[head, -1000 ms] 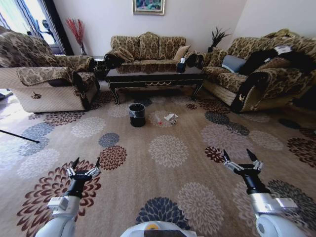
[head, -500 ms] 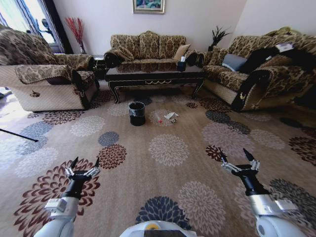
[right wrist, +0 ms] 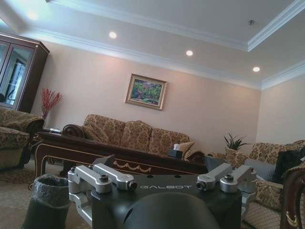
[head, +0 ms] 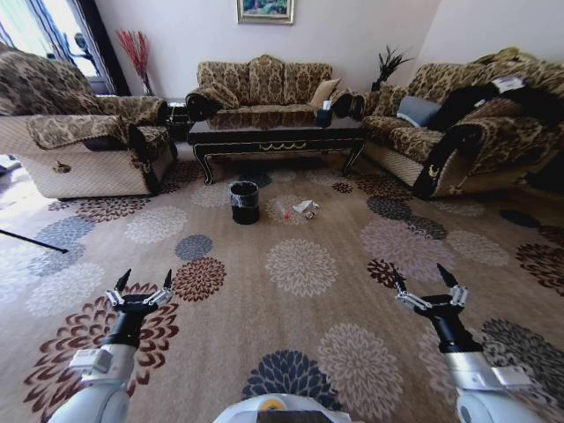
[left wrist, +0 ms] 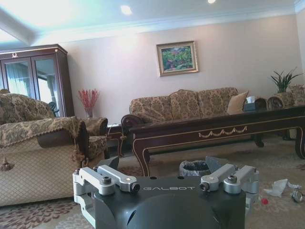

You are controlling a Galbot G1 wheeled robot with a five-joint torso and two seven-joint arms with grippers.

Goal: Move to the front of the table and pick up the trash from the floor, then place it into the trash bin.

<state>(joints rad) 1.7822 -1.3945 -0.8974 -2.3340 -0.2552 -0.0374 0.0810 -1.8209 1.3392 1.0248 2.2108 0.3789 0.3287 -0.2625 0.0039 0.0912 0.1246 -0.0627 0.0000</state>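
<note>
The robot stands on a flower-patterned carpet point(head: 300, 264) in a living room, facing the dark wooden table point(head: 275, 137) that sits in front of a patterned sofa point(head: 264, 84). More sofas flank the room, one on the robot's left point(head: 79, 132) and one on its right point(head: 467, 123).

The left tool point(head: 141, 284) hangs low over the carpet at the robot's near left, its two black fingers spread wide apart with nothing between them. The right tool point(head: 424, 278) hangs at the near right, likewise spread wide and holding nothing. Both are well apart from the table and the litter.

The trash bin point(head: 244, 203) stands upright on the carpet just in front of the table, toward its left half, lined with a thin bag. Near it, to the robot's right, the trash point(head: 298, 211) lies on the floor: a white crumpled scrap and what appears to be a clear bottle with a red cap, though it is too far off in the head view to be sure.

In the left wrist view the bin point(left wrist: 194, 168) shows beyond the tool's body, below the table point(left wrist: 214, 129), with the white scrap point(left wrist: 281, 187) and a red spot point(left wrist: 264, 201) on the floor nearby. In the right wrist view the bin point(right wrist: 45, 200) stands close, in front of the table point(right wrist: 114, 160). A framed picture point(head: 265, 11) hangs on the far wall.
</note>
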